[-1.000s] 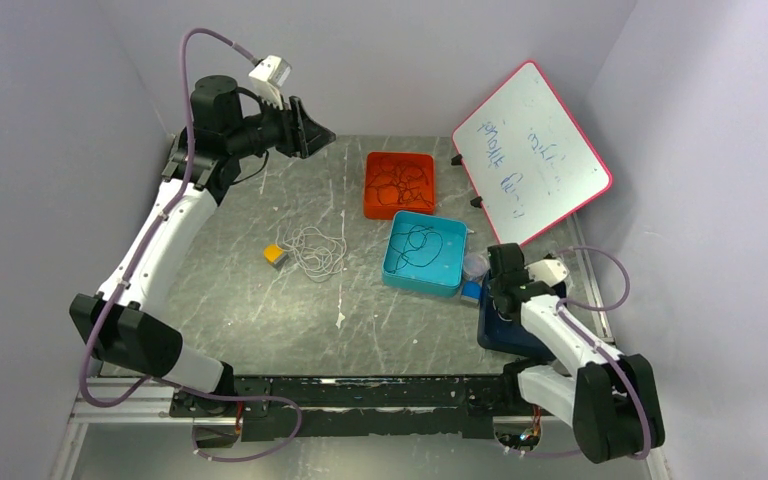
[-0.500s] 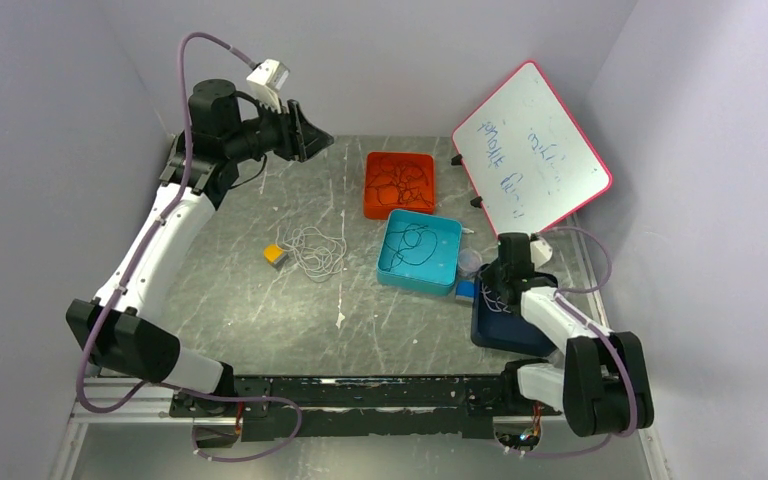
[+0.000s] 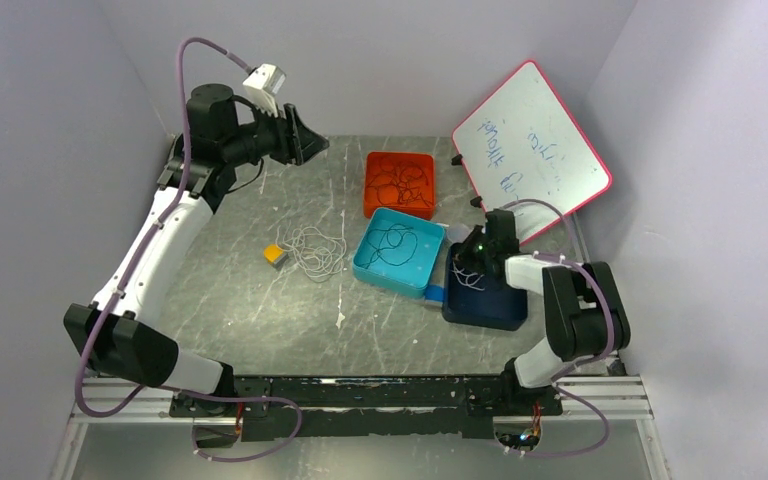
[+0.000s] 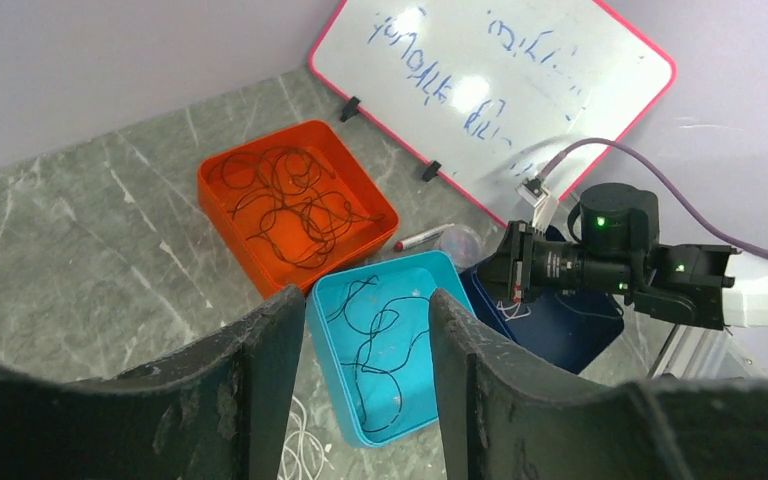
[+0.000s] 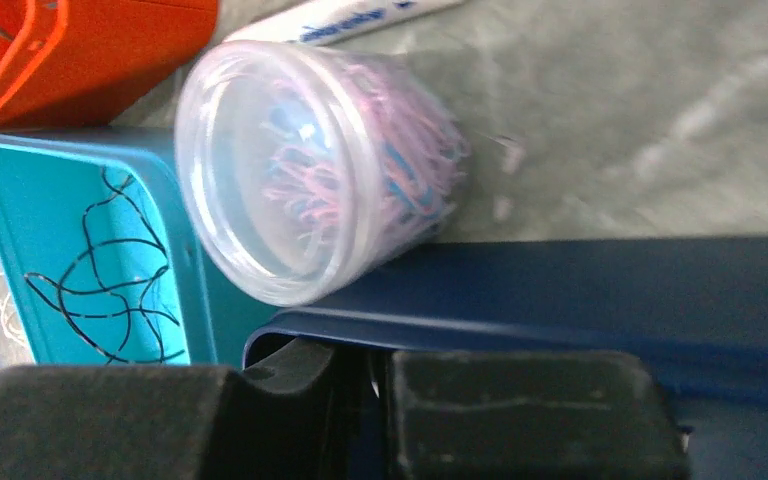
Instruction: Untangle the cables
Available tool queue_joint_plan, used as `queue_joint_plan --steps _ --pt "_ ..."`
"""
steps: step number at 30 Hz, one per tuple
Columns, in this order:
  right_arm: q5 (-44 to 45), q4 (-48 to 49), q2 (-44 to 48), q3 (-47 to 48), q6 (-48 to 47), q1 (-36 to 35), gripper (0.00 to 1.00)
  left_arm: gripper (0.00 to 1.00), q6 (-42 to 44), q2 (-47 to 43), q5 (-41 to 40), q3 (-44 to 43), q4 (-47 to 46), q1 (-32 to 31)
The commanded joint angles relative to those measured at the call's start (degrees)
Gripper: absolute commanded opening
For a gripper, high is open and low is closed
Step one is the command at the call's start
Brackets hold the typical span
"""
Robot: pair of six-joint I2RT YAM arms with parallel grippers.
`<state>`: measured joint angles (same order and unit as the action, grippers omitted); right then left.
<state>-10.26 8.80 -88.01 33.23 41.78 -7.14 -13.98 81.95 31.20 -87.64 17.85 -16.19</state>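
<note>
My right gripper (image 3: 466,264) reaches into the far-left corner of a dark blue tray (image 3: 495,310). Its fingers (image 5: 520,400) are pressed almost together with a sliver of white cable (image 3: 468,282) between them. In the left wrist view the white cable (image 4: 510,303) hangs in small loops under it. A black cable (image 3: 396,244) lies loose in the teal tray (image 3: 358,268). Dark cables (image 3: 400,182) fill the orange tray (image 3: 371,210). A pile of white cable (image 3: 317,250) lies on the table. My left gripper (image 3: 310,136) is open and empty, high at the back left.
A clear cup of paper clips (image 5: 300,170) lies wedged between the teal tray and the blue tray. A marker (image 4: 422,240) lies behind it. A pink-rimmed whiteboard (image 3: 530,150) leans at the back right. A yellow block (image 3: 274,255) sits beside the white pile.
My right arm has swung left and farther back. The dark blue tray moved with it, and the teal tray was shoved left. My left arm has hardly moved.
</note>
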Motion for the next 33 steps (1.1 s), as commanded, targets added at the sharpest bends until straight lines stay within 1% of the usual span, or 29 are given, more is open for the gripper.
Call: queue_joint_plan --steps 1,5,9,17,19,23,25,28,31,33 --pt "-3.3 3.1 -3.8 3.9 -1.4 -2.2 0.16 0.54 0.0 -2.0 -2.3 1.4 2.1 1.0" --pt "-0.2 1.3 -3.7 6.4 -1.4 -2.8 0.3 0.57 -0.4 -2.9 -5.8 3.2 4.0 2.5" --pt "5.1 -2.5 1.0 6.4 -2.9 -2.8 0.48 0.6 -1.9 -4.5 -7.4 6.2 4.3 5.5" --pt "12.5 -13.7 10.9 6.5 -7.4 -2.8 0.67 0.64 -1.3 -4.4 -10.3 8.1 6.5 7.0" --pt "14.4 -16.3 13.9 6.5 -8.3 -2.8 0.69 0.64 -1.0 -4.1 -11.8 8.5 7.6 7.1" --pt "16.1 -20.2 19.2 7.1 -10.2 -2.7 0.7 0.66 -0.4 -3.0 -13.9 10.2 9.8 7.1" --pt "14.1 -19.4 21.4 7.3 -11.9 -2.7 0.7 0.66 -0.4 -2.3 -14.1 11.6 10.3 7.2" --pt "8.6 -16.3 23.6 7.4 -15.1 -2.8 0.69 0.66 0.2 -1.1 -13.8 15.0 10.2 7.0" --pt "3.6 -13.5 25.0 7.4 -16.5 -2.8 0.68 0.68 0.8 0.3 -15.3 18.7 10.4 7.0" --pt "0.9 -11.7 25.9 7.2 -17.2 -2.9 0.68 0.67 0.4 1.1 -16.3 20.4 10.0 6.9"
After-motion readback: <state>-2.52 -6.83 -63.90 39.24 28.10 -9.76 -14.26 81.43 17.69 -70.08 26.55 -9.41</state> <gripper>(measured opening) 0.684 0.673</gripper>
